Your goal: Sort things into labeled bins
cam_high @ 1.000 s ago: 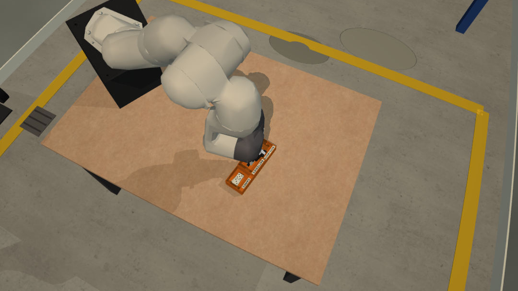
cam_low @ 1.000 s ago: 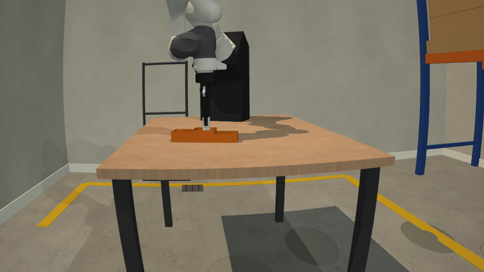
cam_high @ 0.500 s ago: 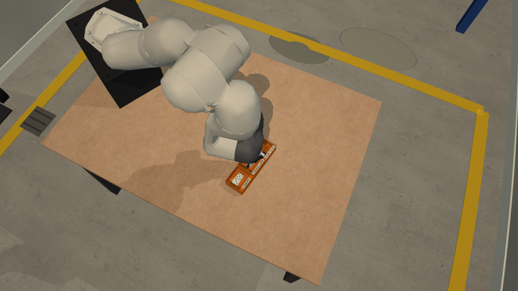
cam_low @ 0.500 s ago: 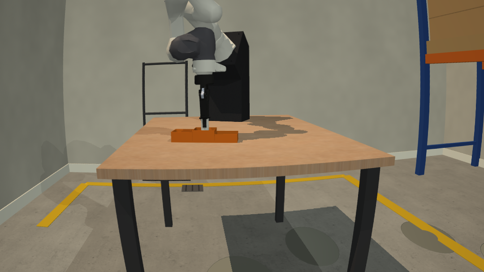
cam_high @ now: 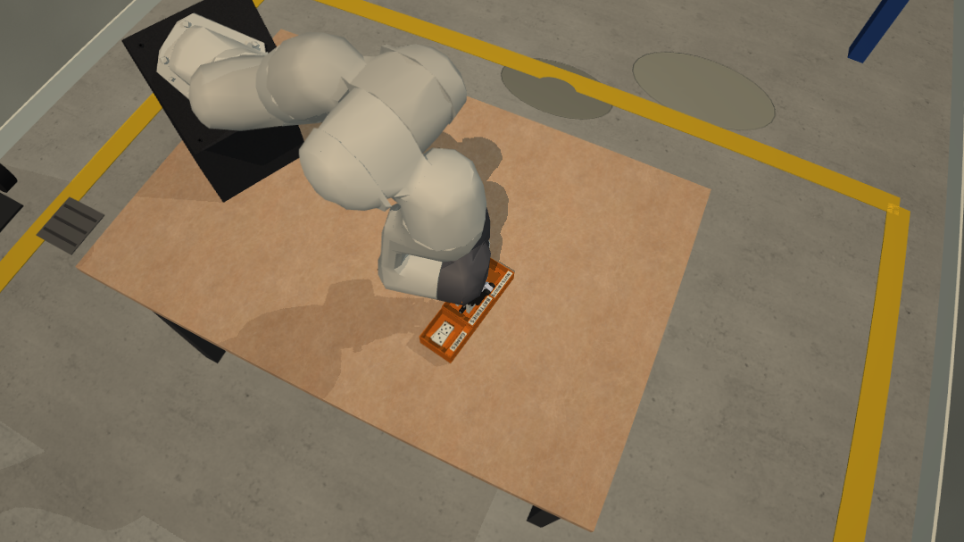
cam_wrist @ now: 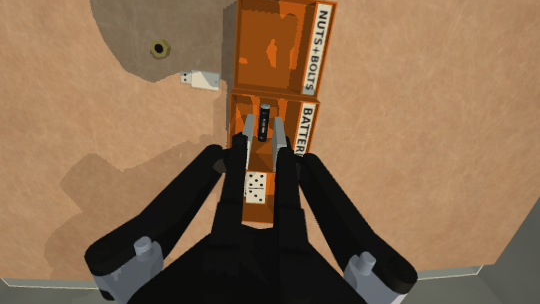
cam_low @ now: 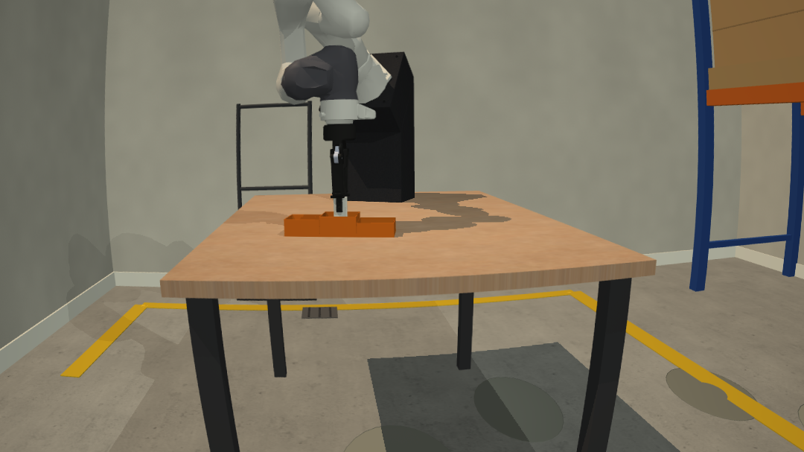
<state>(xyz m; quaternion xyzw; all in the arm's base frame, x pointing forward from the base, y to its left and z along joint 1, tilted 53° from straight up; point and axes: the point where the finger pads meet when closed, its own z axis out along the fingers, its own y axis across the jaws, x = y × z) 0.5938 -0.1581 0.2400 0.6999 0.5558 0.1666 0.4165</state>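
Observation:
My gripper point(cam_high: 466, 307) point(cam_low: 340, 211) point(cam_wrist: 263, 126) is slightly open, its fingers low in the middle bin, BATTERIES point(cam_low: 350, 226) point(cam_wrist: 312, 131). A black battery point(cam_wrist: 264, 123) is between the fingers in the wrist view, with a gap on each side. Whether it rests on the bin's floor cannot be told. A white domino point(cam_high: 442, 332) point(cam_wrist: 255, 188) lies in the GAMES bin point(cam_high: 434, 348) point(cam_low: 301, 228). The NUTS+BOLTS bin point(cam_low: 377, 228) point(cam_wrist: 265, 36) holds nothing visible. A brass nut point(cam_wrist: 167, 50) and a white USB stick point(cam_wrist: 205, 80) lie on the table beside the bins.
The three orange bins stand in one row on the wooden table point(cam_high: 583, 365) point(cam_low: 474, 257) point(cam_wrist: 425, 91). The robot's black base point(cam_high: 248, 170) point(cam_low: 380, 167) stands at the table's far end. The arm hides the nut and USB stick in the top view.

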